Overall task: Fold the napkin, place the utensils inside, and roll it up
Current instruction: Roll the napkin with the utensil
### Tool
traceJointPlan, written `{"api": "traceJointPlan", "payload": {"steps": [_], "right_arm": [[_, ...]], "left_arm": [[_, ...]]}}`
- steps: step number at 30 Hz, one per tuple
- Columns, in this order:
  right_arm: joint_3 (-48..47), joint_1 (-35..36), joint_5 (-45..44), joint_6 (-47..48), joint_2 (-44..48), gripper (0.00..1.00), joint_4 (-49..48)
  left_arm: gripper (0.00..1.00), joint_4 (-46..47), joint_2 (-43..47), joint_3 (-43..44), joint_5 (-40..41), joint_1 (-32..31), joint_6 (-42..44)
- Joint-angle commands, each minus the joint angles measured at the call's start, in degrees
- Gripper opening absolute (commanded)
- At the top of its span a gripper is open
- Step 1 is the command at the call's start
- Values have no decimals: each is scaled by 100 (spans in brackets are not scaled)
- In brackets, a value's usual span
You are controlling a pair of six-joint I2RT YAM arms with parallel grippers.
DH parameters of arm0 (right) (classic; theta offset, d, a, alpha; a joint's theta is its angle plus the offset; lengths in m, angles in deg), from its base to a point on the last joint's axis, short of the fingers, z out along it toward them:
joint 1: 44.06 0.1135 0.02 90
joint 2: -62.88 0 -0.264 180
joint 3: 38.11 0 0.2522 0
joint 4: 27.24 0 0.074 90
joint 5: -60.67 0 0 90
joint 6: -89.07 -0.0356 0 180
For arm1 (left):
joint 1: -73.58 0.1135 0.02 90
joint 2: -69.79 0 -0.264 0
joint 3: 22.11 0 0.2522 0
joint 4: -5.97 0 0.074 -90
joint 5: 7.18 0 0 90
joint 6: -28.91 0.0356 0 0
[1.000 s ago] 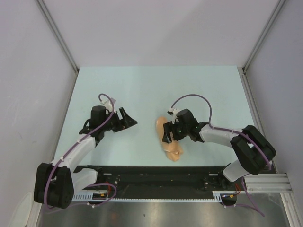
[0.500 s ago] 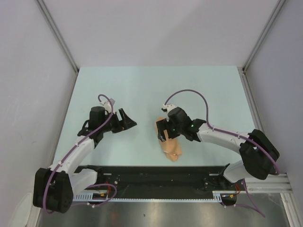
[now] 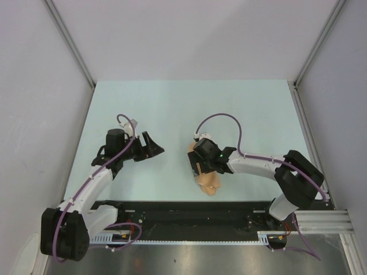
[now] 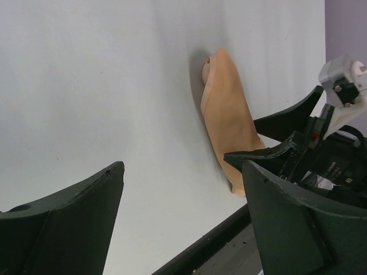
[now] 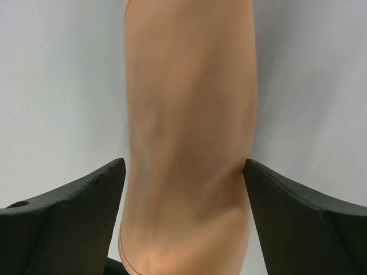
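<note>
The peach-tan napkin (image 3: 210, 183) lies rolled into a narrow roll on the table, running from near to far. It also shows in the left wrist view (image 4: 229, 123) and fills the right wrist view (image 5: 189, 109). My right gripper (image 3: 198, 162) is low over the roll's middle, open, with a finger on each side (image 5: 183, 169); the right finger touches the cloth and the left stands just off it. My left gripper (image 3: 153, 146) is open and empty over bare table, well to the left of the roll (image 4: 182, 172). The fork is hidden.
A black rail (image 3: 189, 209) runs along the table's near edge, close to the roll's near end. Grey walls close in the pale table (image 3: 172, 109) on the left, the back and the right.
My right gripper has shifted a little to the left over the roll, and its arm has stretched out. My left gripper has barely moved. The roll lies where it was.
</note>
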Motion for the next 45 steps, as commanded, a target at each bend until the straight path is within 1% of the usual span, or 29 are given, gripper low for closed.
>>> {"api": "traceJointPlan", "payload": {"steps": [1,5,7,10,13,14,16,17,18,19,22,23,24,26,27,29,30,32,36,39,45], "right_arm": [[-277,128,-187,-250,-268,87,28],[-356,145,-179,-294,-479,82,81],[-391,198,-161,-294,-576,82,81],[-505,251,-292,-355,-778,78,265],[-514,260,-319,-443,-893,74,354],[-488,242,-276,-461,-945,70,336],[-331,190,66,-479,-954,63,144],[-251,102,241,-522,-911,58,3],[-68,49,661,-514,-867,55,-337],[4,5,865,-496,-832,49,-523],[162,-127,1647,-339,-779,42,-1042],[197,-136,1841,-286,-779,42,-1192],[224,-179,2269,-181,-770,41,-1463],[259,-215,2658,-84,-822,41,-1693],[259,-241,3008,39,-918,41,-1877],[250,-285,3344,119,-1024,41,-2124],[250,-337,3615,162,-1120,41,-2325],[268,-399,3872,172,-1244,41,-2537],[312,-654,4600,49,-1472,41,-3221],[268,-803,4813,22,-1666,40,-3355],[277,-883,4910,84,-1763,39,-3373]], "left_arm": [[88,92,70,169,-227,114,92],[88,75,122,169,-253,141,101],[88,57,131,178,-262,159,110],[88,39,122,204,-288,185,119],[88,13,114,213,-297,211,145],[88,13,131,222,-315,229,145],[88,4,140,222,-324,246,154],[88,4,123,222,-333,255,154],[88,13,122,222,-341,255,154],[88,48,105,231,-359,255,154],[88,127,52,170,-377,255,101],[88,171,52,135,-377,255,75],[88,241,17,82,-385,255,31],[88,565,-36,-111,-438,220,-179],[88,845,-97,-181,-429,185,-259],[88,1049,-237,-340,-386,28,-461],[88,1363,-308,-375,-368,-43,-505],[88,1585,-597,-402,-228,-288,-602],[88,1998,-1230,-341,-166,-579,-629],[87,2131,-1608,-332,-78,-729,-611],[84,2254,-2118,-349,203,-1036,-611]]}}
